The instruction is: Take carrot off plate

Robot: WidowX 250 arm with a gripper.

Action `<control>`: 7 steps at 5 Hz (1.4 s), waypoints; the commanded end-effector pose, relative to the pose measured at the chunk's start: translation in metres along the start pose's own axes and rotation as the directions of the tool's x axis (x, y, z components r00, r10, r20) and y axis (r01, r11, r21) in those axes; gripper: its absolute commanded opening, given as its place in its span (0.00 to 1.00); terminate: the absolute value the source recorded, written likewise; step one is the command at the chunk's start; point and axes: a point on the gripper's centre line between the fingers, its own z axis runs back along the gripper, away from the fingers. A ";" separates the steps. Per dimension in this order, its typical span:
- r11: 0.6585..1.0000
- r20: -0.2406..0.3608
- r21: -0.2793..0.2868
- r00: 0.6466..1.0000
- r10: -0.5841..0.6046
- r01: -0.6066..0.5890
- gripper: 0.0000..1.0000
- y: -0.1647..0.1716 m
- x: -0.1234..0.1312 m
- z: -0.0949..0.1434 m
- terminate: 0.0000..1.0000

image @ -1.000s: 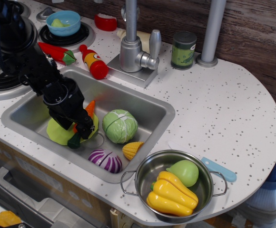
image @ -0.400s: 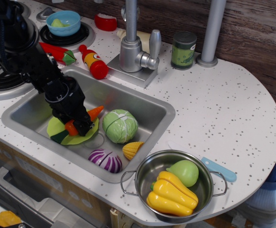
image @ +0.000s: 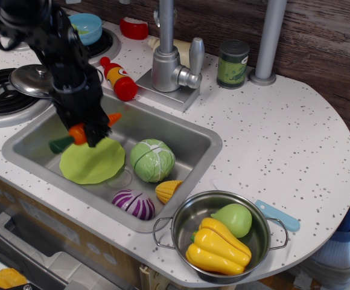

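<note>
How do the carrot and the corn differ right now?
The carrot is orange with a dark green stem end; the corn is yellow. The carrot is lifted above the plate, clamped in the gripper; the corn lies loose on the sink floor beside the cabbage. The carrot looks longer and slimmer, the corn short and stubby. Both are tapered toy vegetables over the sink.

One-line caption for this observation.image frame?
Gripper holds the carrot lifted above the plate in the sink.
</note>
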 end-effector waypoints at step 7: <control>0.962 0.199 0.093 0.942 -0.269 0.255 1.00 0.084 -0.068 0.011 0.00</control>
